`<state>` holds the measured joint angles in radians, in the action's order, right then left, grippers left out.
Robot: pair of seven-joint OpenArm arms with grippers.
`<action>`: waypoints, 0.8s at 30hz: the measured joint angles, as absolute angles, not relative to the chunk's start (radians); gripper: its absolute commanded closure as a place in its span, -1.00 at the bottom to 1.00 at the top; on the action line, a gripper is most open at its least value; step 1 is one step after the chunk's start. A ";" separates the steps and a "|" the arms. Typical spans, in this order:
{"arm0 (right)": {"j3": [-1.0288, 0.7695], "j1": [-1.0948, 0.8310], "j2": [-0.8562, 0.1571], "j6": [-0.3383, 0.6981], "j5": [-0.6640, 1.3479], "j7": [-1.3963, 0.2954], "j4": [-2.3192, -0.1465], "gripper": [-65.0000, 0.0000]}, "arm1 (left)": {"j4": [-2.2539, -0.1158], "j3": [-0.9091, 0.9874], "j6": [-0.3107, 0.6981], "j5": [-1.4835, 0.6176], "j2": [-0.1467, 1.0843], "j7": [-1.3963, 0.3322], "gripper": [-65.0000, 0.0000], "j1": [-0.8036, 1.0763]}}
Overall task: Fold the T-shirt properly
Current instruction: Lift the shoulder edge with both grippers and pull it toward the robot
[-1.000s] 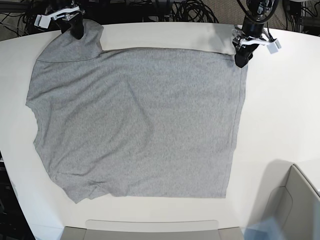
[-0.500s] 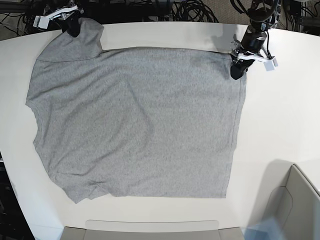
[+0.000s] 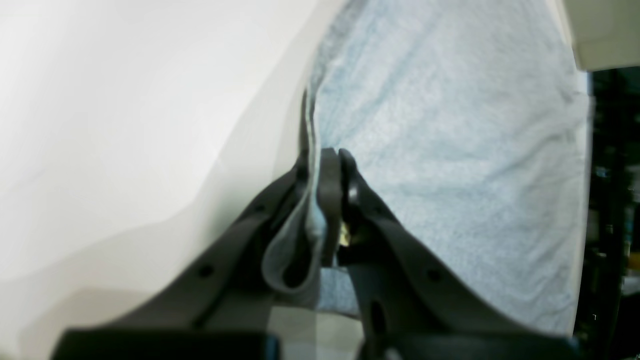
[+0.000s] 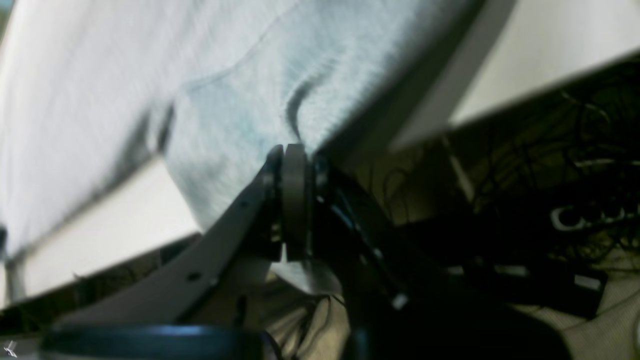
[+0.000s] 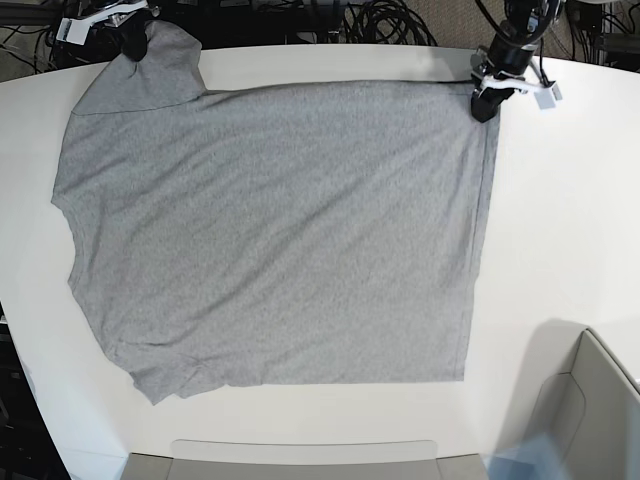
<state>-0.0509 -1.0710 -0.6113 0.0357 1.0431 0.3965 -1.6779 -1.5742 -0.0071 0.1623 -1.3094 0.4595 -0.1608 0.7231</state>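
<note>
The T-shirt (image 5: 280,230) fills the surface (image 5: 570,230)'s centre. The left end effector (image 5: 485,108) pinches its one-o'clock corner, the right end effector (image 5: 135,48) its fabric near eleven. Uneven pulling could skew the fold; a shallow pinch could slip. No readable writing shows.

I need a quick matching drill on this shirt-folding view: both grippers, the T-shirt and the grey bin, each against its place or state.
1. Left gripper
2. Right gripper
3. T-shirt
4. Grey bin

A. Spread over the white table
B. Shut on the shirt's upper corner at the base view's right
C. At the base view's lower right corner
D. Shut on cloth at the base view's upper left

1-B; 2-D; 3-A; 4-C
</note>
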 measured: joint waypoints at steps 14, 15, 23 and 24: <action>-0.161 -1.100 -0.635 0.036 1.044 0.357 -1.780 1.00 | -1.738 0.061 0.088 -1.297 0.458 -0.203 1.00 0.765; -0.176 -1.096 -0.647 0.038 1.042 0.316 -1.796 1.00 | -1.760 0.061 0.035 -1.298 0.458 -0.205 1.00 0.764; -0.294 -0.925 -0.637 0.034 1.040 0.043 -1.813 1.00 | -1.787 0.060 -0.113 -1.295 0.461 -0.237 1.00 0.680; -0.300 -0.902 -0.638 0.033 1.040 0.011 -1.811 1.00 | -1.789 0.060 -0.127 -1.295 0.460 -0.250 1.00 0.667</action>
<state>-0.2996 -0.9016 -0.6380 0.0334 1.0401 0.0113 -1.8114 -1.7885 0.0605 -0.1268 -1.2949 0.4603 -0.2501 0.6670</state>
